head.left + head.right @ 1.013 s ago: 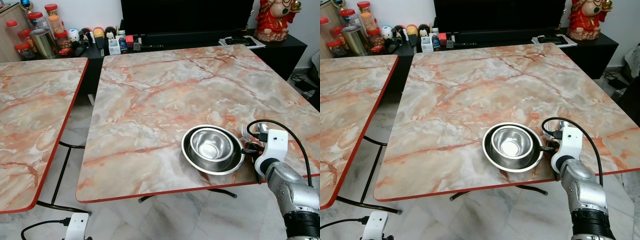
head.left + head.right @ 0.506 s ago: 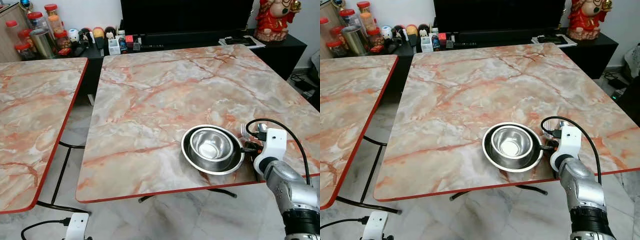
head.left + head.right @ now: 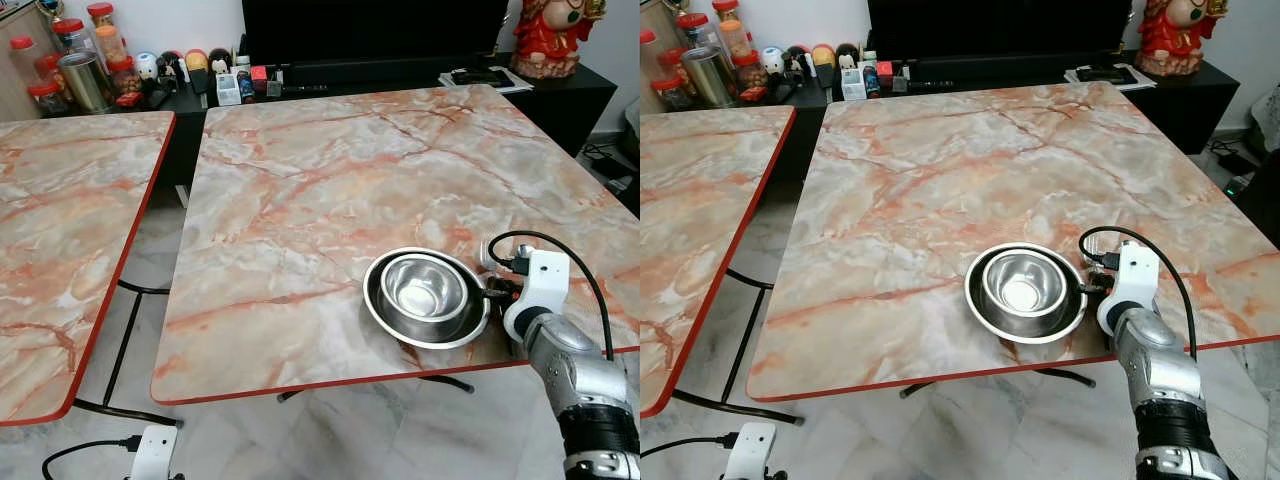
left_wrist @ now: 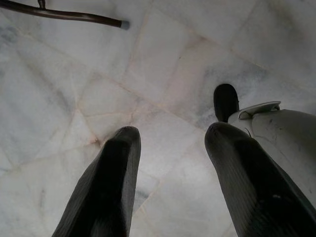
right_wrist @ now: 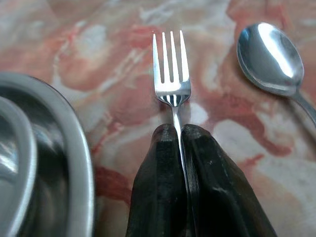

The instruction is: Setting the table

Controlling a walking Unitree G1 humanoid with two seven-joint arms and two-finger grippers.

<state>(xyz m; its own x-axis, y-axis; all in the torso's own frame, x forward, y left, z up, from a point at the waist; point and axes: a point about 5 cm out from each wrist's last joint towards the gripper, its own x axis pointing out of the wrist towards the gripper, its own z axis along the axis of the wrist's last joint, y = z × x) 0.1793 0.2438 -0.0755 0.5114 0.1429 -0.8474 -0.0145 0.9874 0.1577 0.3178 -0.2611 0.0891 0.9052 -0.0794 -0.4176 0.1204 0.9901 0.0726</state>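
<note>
A steel bowl point(image 3: 425, 290) sits inside a steel plate point(image 3: 373, 303) near the middle of the marble table's front edge. Just right of the plate, my right gripper point(image 5: 178, 131) is shut on the handle of a fork point(image 5: 171, 74), whose tines point away over the tabletop. A spoon point(image 5: 270, 57) lies on the table beside the fork, on the side away from the plate. My left gripper point(image 4: 170, 136) hangs open above the tiled floor with nothing between its fingers.
A second marble table point(image 3: 70, 230) stands to the left, with a gap of floor between. Behind the tables runs a black cabinet point(image 3: 560, 95) with jars point(image 3: 75, 65), small items and a red figurine point(image 3: 548, 35). The table's red front edge point(image 3: 300, 385) is close to the plate.
My right wrist has edged slightly away along the plate's right side, still gripping the fork. The bowl and plate have not moved.
</note>
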